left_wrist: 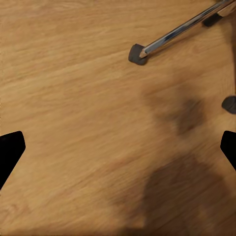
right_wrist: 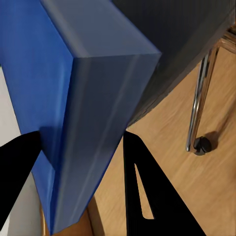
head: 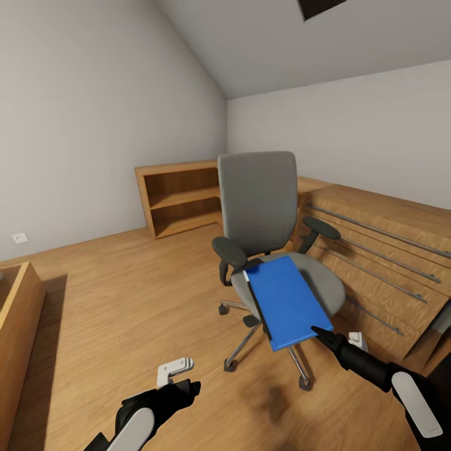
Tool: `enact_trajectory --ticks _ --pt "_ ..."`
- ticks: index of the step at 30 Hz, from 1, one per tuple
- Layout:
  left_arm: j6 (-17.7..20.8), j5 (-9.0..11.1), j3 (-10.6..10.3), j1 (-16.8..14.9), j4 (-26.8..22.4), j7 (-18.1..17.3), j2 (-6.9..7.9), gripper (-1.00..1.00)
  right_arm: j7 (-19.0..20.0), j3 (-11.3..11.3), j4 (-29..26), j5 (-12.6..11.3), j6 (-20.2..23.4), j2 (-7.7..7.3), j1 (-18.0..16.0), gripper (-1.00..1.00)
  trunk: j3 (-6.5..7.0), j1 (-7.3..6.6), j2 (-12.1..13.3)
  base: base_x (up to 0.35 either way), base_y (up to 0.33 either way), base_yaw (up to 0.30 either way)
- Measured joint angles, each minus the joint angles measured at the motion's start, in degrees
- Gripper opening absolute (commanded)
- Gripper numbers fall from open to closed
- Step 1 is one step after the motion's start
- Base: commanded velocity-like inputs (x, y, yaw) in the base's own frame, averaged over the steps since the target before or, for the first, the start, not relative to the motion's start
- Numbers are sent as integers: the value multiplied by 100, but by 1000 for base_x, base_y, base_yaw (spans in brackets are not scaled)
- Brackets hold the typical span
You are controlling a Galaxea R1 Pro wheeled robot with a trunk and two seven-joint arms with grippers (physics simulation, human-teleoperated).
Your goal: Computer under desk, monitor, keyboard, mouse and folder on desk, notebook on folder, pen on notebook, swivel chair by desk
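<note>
Swivel chair [head: 263,250] stands mid-room on wood floor [head: 125,300], grey back facing away toward far wall, chrome star base w/ casters below. Blue folder [head: 285,300] lies flat on the seat, long edge running near-to-far, its near end overhanging the seat's front edge. A thin white strip shows along the folder's left edge, too small to tell what it is. Right gripper [head: 322,332] sits at the folder's near right corner; in the right wrist view the folder [right_wrist: 83,108] edge lies between the two black fingers [right_wrist: 142,187], one finger on each face, jaws narrowed around the folder's thickness and touching it, so it looks gripped at that corner. Chair seat underside [right_wrist: 187,44] and a chrome leg w/ caster [right_wrist: 201,145] show beyond the folder there. Left gripper [head: 178,376] hangs low at near left, well apart from the chair, over bare floor; in the left wrist view its fingertips [left_wrist: 11,150] sit at opposite edges, jaws wide, nothing between them but floor, w/ two chair casters [left_wrist: 136,53] farther off. Light-wood chest w/ long bar handles [head: 382,263] stands right of chair; open low shelf unit [head: 181,197] against far wall.
</note>
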Motion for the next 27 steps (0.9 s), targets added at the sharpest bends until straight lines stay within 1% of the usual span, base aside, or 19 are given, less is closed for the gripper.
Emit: enact_trajectory --ticks 8,15,18,22,25,26,27 --pt "8 -6 -4 0 47 17 -4 100 0 -7 8 0 0 0 0 -100 144 -175 321 -22 0 0" --pt "8 -1 -5 0 51 18 -8 100 0 -15 9 1 0 0 0 -100 269 -326 602 -255 -2 0" --pt "9 -4 -4 0 51 18 -9 100 0 -24 20 9 -3 -3 1 -100 270 -327 603 -243 -20 0" --pt "9 -8 1 0 51 16 -9 100 -5 -46 37 -3 -8 -17 0 -100 270 -329 603 -85 -7 0" --pt "9 -8 6 0 50 13 -6 100 -13 -158 48 -7 -10 -24 0 -100 270 -330 603 -21 -2 0" --pt "9 -13 8 0 51 12 -3 100 -25 -275 50 -11 -11 -30 0 -100 270 -330 603 -9 -1 0" --pt "9 -14 7 0 51 12 -2 100 -29 -320 51 -7 -11 -31 0 -100 270 -330 603 -6 -1 0"
